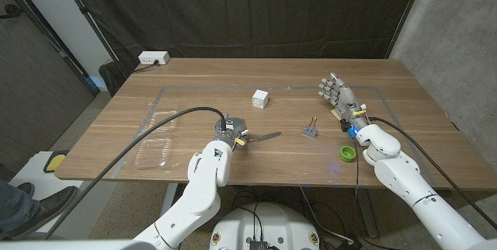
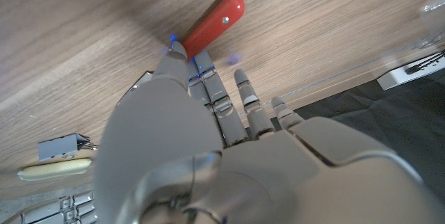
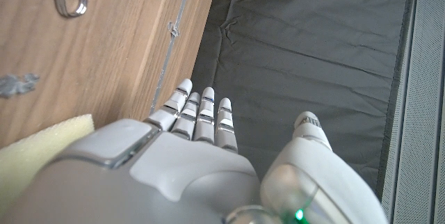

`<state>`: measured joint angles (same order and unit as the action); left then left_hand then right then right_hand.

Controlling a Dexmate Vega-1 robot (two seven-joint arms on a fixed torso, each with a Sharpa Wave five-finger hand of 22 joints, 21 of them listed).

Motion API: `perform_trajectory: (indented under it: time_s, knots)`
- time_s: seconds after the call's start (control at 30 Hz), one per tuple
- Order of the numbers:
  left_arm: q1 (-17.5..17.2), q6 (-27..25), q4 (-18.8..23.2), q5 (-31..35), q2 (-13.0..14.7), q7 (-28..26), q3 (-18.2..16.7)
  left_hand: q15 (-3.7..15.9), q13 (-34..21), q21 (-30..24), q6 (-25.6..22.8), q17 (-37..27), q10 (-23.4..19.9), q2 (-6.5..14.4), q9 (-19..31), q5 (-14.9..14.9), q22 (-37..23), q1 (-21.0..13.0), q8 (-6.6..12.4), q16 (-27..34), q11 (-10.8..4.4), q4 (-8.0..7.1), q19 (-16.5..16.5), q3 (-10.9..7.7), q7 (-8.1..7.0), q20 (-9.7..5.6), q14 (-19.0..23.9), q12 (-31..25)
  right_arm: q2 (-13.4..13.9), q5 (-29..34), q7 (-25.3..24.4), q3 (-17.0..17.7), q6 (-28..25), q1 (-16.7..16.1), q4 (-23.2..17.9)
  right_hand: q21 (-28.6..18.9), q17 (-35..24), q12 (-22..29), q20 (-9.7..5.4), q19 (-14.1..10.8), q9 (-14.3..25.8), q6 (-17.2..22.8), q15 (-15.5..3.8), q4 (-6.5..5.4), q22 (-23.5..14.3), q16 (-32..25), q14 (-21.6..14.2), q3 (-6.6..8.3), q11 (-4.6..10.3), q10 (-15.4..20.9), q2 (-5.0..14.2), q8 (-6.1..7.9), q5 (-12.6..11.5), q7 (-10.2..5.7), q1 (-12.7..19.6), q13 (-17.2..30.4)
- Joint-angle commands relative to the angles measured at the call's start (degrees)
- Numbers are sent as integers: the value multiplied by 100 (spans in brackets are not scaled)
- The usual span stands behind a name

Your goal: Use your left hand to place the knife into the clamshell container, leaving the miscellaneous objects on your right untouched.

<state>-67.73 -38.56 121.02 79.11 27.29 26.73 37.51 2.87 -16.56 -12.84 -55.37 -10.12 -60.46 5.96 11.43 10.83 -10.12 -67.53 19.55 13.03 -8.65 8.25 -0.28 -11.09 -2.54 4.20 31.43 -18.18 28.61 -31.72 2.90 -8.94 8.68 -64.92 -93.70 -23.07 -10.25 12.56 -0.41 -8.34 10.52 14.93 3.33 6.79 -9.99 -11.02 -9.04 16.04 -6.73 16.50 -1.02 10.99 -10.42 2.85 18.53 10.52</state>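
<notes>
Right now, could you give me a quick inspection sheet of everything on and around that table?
Surface: wooden table with a taped outline on it.
Job's things: knife, red handle, lying near the table's front; clear clamshell container at the front left, closed or open I cannot tell.
Clutter: white cube, binder clip, green cap, yellow sponge on the right side.
Hands: left hand is over the knife's handle, fingers at it; a grip is not clear. Right hand is open, holding nothing.
Cables: black cables run along both arms; white power strip at the far left corner.
Surroundings: dark curtain behind; a person's shoe at the left edge.
</notes>
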Motion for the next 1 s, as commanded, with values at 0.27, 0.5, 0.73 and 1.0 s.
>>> perform_trajectory:
  time_s: [0.27,0.5,0.73,1.0]
  knots:
    - [199,-206,-295,-416,42,-552,158,683,-301,35,-515,-106,-537,270,228,39,9,-397,298,270,32,-7,395,-372,488,-97,1224,-82,-52,46,-104,-24,3,-11,-61,62,-20,3,19,22,34,31,23,1,-29,14,-37,-37,21,52,30,15,-53,-59,9,25]
    - [333,-172,-310,-570,146,-591,195,831,-559,92,-483,-130,-450,263,312,58,15,-540,350,282,185,19,390,-484,537,-222,1448,-168,-63,45,-181,-7,-20,-81,-114,82,-19,1,26,38,33,30,21,2,-29,19,-26,-37,16,49,35,15,-54,-56,11,26]
    - [342,-158,-204,-744,264,-706,165,812,-691,109,-510,-145,-468,241,351,50,14,-536,394,231,146,-13,403,-508,521,-269,1422,-240,-92,40,-208,-1,8,-97,-108,105,-21,-2,35,47,34,26,20,-4,-31,23,-12,-46,6,44,38,13,-53,-58,-2,26]
    - [197,-264,3,-911,358,-1073,-2,804,-837,121,-511,-155,-442,214,388,35,14,-516,425,188,133,-50,430,-535,536,-393,1437,-300,-116,55,-198,-35,27,-72,-85,127,-19,-8,37,56,34,23,21,0,-32,23,-11,-48,-4,30,41,12,-54,-53,2,27]
